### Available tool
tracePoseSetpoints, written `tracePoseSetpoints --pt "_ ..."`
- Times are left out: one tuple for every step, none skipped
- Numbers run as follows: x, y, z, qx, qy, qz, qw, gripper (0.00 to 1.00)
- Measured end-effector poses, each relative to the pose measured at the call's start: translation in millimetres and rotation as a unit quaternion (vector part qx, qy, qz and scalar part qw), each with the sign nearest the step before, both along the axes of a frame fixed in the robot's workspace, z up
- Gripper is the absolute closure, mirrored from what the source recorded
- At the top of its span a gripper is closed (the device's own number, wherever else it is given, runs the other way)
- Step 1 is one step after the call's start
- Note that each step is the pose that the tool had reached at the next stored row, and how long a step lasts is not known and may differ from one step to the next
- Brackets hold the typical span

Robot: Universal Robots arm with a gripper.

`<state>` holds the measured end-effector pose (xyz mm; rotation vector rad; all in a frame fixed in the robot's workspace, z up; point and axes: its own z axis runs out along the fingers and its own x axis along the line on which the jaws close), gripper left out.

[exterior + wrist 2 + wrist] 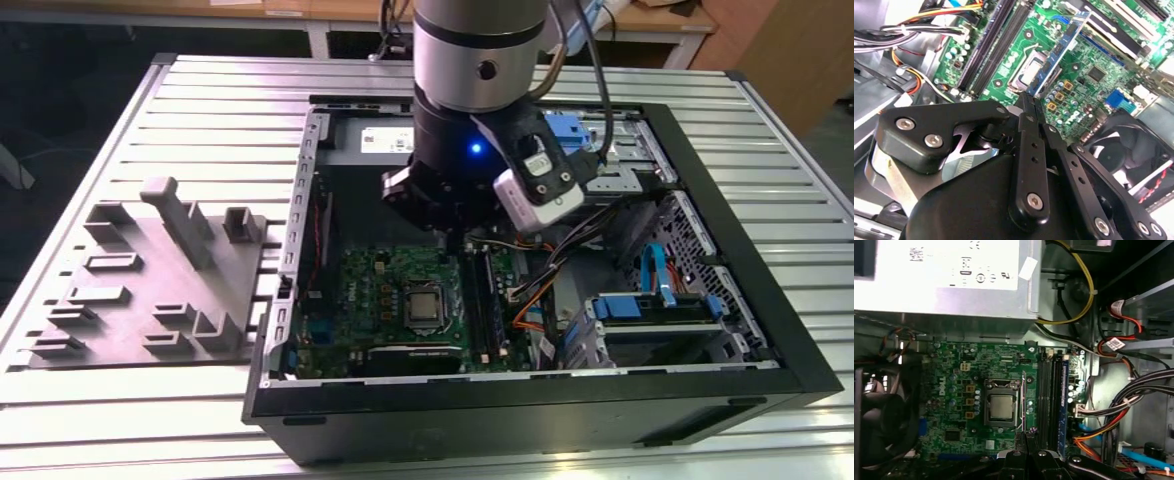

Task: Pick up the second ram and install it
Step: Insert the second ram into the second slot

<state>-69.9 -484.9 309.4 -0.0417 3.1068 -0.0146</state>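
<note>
The black metal two-fingered gripper (1026, 102) is seen closed on the middle of the second ram (1058, 55), a long, thin, flat dark-blue circuit-board strip; the fingers (1029, 150) are drawn together with only the strip's thickness between them. The strip is held on edge and projects sideways from the fingertips; this grip is judged to leave the contact edge free to face the board. In the first wrist view the second ram (1023, 400) is seen edge-on as a narrow line running out from the gripper (1026, 439), parallel to the black plastic memory slots (1045, 395); that alignment is presumably kept so that the strip can meet a slot squarely.

The strip is carried inside the open black steel computer case (534, 400), over the green motherboard (954, 390); it lies just beside the silver square processor socket (1001, 407), between the socket and the slots, and not yet over a slot. It appears to be clear of the board, though the gap cannot be judged. Another blue memory strip (1061, 400) is already seated in the slot farthest from the socket; the slots nearer the held strip are seen unfilled. The grey metal power-supply box (944, 275) lies beyond the far end of the board.
</note>
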Motion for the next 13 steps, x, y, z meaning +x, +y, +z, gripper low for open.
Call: tracePoseSetpoints --pt "2.1 0.0 -0.2 0.0002 0.0 0.0 1.0 0.89" --pt "4.2 0.0 -0.4 0.0003 0.0 0.0 1.0 0.89" --pt "6.5 0.0 -0.5 0.0004 0.0 0.0 1.0 0.89" --pt "8.8 0.0 -0.7 0.0005 0.0 0.0 1.0 0.89" --pt "11.1 0.0 -0.9 0.0007 0.0 0.0 1.0 0.89" --pt "13.2 0.0 -1.1 0.0008 0.0 0.0 1.0 0.89" --pt "15.1 0.0 -1.3 0.0009 0.0 0.0 1.0 0.89" --pt "16.8 0.0 -1.6 0.001 0.0 0.0 1.0 0.89" --pt "18.1 0.0 -2.0 0.001 0.0 0.0 1.0 0.89" --pt "19.2 0.0 -2.7 0.001 0.0 0.0 1.0 0.89" --pt "20.3 0.0 -3.5 0.001 0.0 0.0 1.0 0.89" --pt "21.5 0.0 -4.3 0.001 0.0 0.0 1.0 0.89" --pt "22.6 0.0 -5.3 0.001 0.0 0.0 1.0 0.89"
